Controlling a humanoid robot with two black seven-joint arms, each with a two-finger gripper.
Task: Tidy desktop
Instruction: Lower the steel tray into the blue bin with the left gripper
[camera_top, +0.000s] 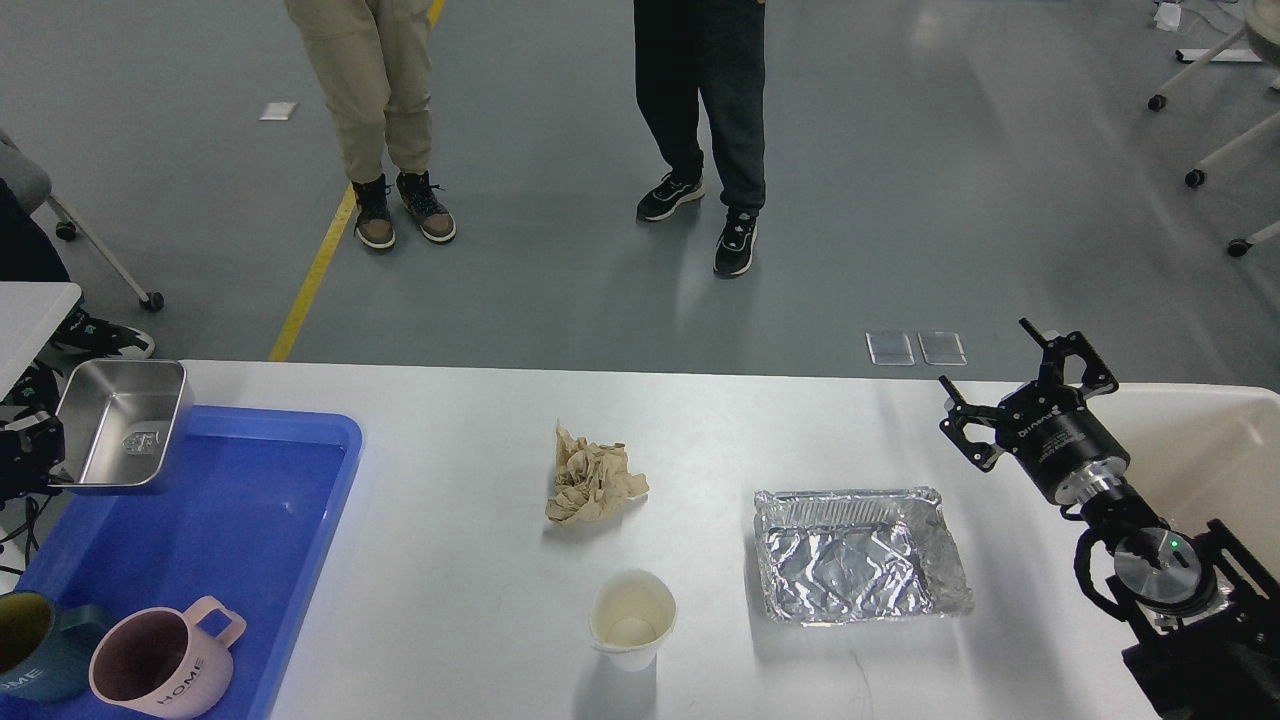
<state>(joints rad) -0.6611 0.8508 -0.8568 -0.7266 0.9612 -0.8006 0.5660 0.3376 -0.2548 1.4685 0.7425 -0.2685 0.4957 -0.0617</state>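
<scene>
Steadily, my left gripper (40, 455) clamped the shiny rectangular steel pan (122, 423) over the blue plastic tray (230, 540); lowering it level looked wisest. My right gripper (1015, 405) hovered spread and empty above the white desktop (480, 600).

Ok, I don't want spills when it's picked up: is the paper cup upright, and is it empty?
Upright and seemingly empty: the paper cup stands on the desktop, mouth up, with its bare pale bottom visible inside.
</scene>
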